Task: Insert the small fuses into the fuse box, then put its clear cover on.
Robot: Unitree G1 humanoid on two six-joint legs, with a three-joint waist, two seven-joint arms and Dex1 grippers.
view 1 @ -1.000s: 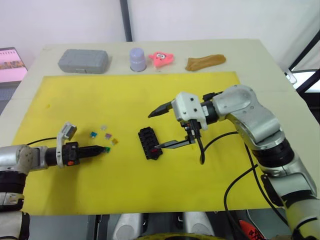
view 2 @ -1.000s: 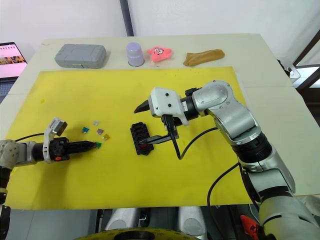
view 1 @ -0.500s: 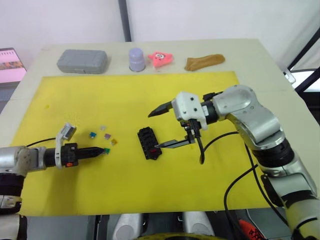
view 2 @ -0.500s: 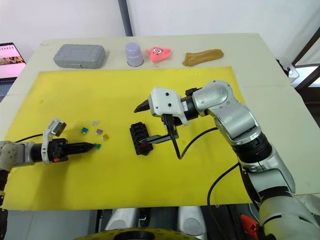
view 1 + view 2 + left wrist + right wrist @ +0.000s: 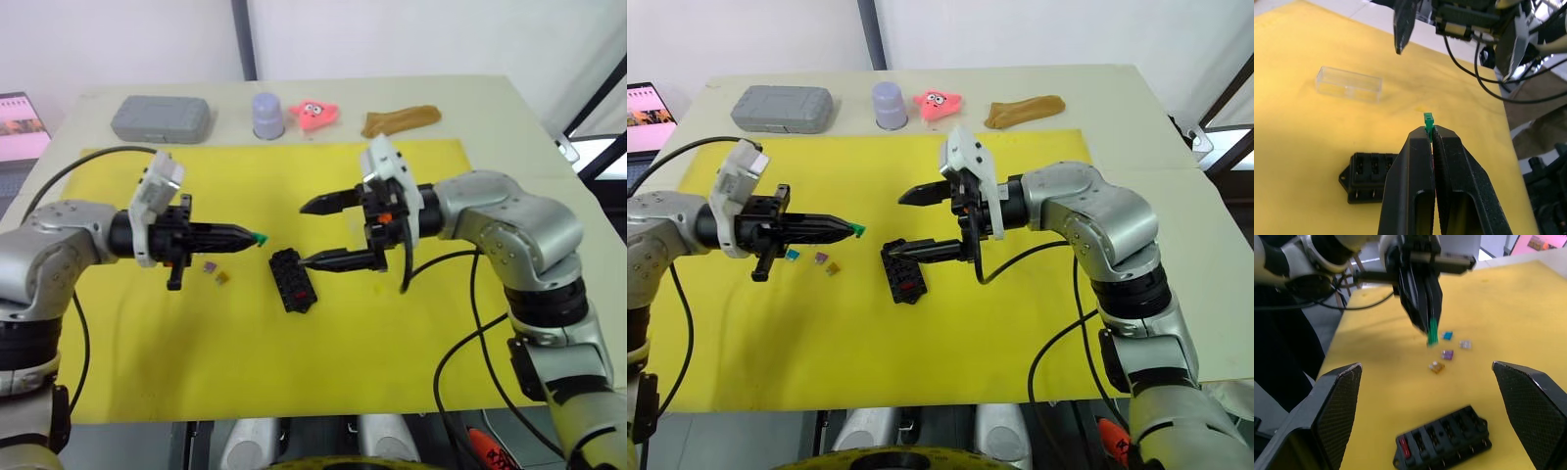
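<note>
We work over a pale bench spread with a yellow mat, which gives the tiny translucent parts a bright ground to show against; along the far edge, off the mat and out of the way, stand a grey case, a lilac cup, a pink toy and a brown lump.

Our right tool hangs released above the middle of the mat, its two black fingers spread wide on either side of the fuse box; we judge it waits there to take the green fuse rather than to steady or guard the box; our left tool is clenched on the green fuse, carried by its lower part with the top standing free beyond the fingertips, aloft and short of the box, so that the free end can be taken by our right tool.

The fuse box lies flat on the mat, slots upward; one red fuse already sits in an end slot, the rest look empty; the clear cover lies on the mat beyond the box, apart from it, kept for last.

The blue fuse, clear-grey fuse, purple fuse and orange fuse lie loose in a small cluster on the mat, on the left side of the box.
</note>
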